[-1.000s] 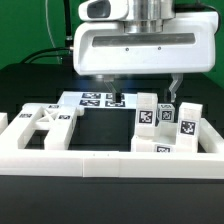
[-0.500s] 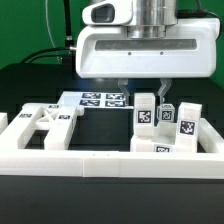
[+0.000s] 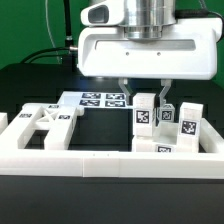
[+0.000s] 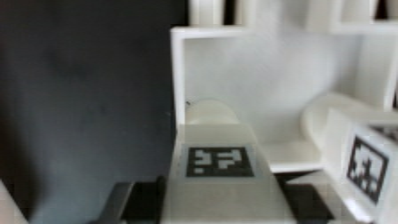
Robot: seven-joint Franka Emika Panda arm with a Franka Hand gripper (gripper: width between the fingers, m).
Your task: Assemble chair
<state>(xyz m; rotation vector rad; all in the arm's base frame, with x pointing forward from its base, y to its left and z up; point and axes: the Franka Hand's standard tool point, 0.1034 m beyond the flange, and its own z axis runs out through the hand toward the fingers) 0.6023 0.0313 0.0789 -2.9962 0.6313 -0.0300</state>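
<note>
The gripper point(image 3: 145, 97) is clenched on an upright chair piece point(image 3: 146, 112) among other tagged blocks point(image 3: 178, 122), toward the exterior view's right and near the marker board point(image 3: 88, 99). Both views show the piece filling the gap between the dark fingers point(image 4: 135, 198). Only the exterior view shows the H-shaped chair part point(image 3: 42, 122), lying well apart.
</note>
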